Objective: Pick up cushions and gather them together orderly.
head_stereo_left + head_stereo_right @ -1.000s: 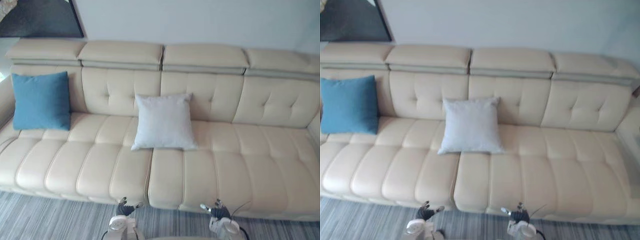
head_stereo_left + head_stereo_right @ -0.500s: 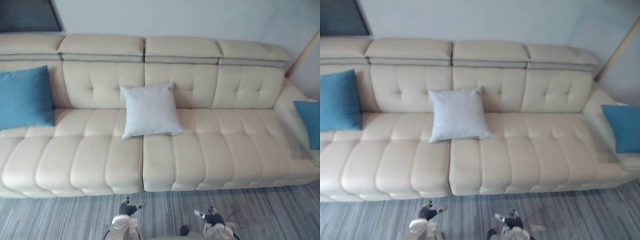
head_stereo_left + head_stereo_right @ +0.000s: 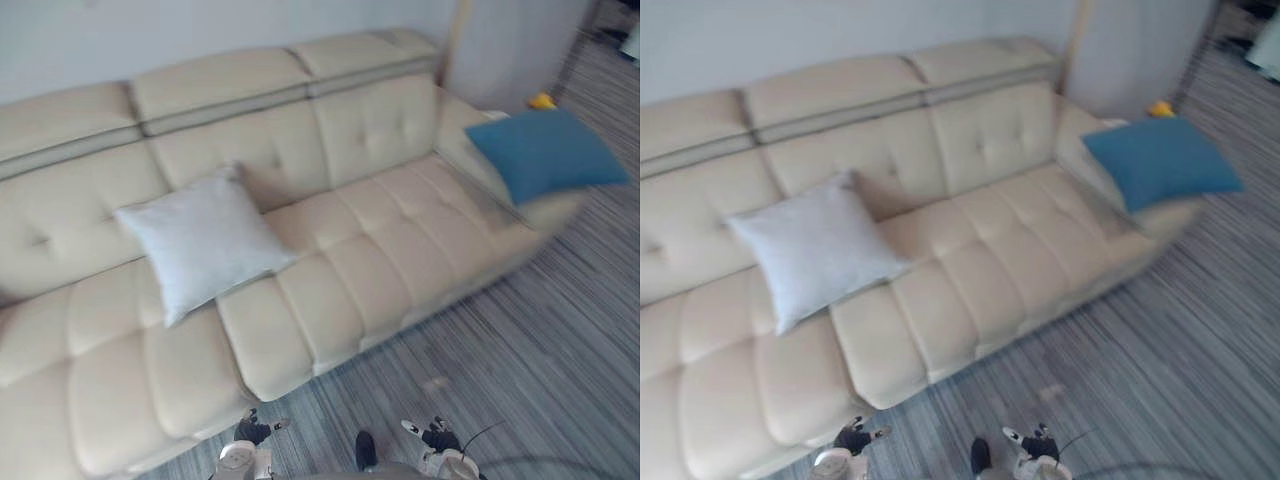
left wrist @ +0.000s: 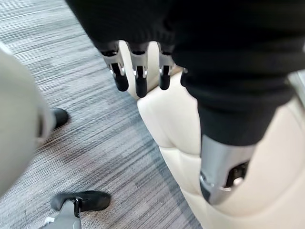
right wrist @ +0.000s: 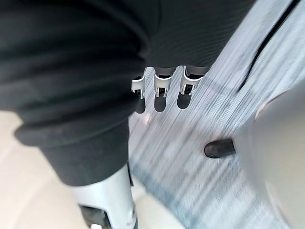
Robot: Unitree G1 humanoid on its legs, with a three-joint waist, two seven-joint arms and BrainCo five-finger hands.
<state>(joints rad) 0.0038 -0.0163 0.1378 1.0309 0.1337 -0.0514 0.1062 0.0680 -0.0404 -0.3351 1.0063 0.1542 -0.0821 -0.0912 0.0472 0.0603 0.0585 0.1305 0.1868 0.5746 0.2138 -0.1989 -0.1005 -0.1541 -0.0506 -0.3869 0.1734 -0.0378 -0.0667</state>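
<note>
Left robot hand (image 4: 139,76): low at the robot's side, over the carpet by the sofa's front edge; fingers relaxed and straight, nothing in them.
Right robot hand (image 5: 161,93): low over the carpet; fingers likewise slack and empty.
Carpet (image 3: 520,340): grey, striped. More of it is on show to the right than half a second ago.
Sofa (image 3: 390,260): cream, tufted. It now runs slantwise across the head views. The whole picture has shifted, so the camera has turned to the robot's right; the sofa itself has not moved.
Light grey cushion (image 3: 200,240): on the seat, propped against the backrest as before. Its new place in the frame comes from the camera's turn alone.
Blue cushion (image 3: 545,152): lying on the sofa's right armrest, well apart from the light grey cushion. It was at the frame's edge half a second ago and is now fully in view.
Yellow object (image 3: 541,101): small, beyond the armrest; too small to identify.
Finding: the only change is the turn toward the right end. No cushion has been touched.
Bearing on task: gathering has not begun. Judged from the turn, the blue cushion looks to be the first pick-up. It is beyond the hands where they now hang, so an approach is needed before any grasp.
</note>
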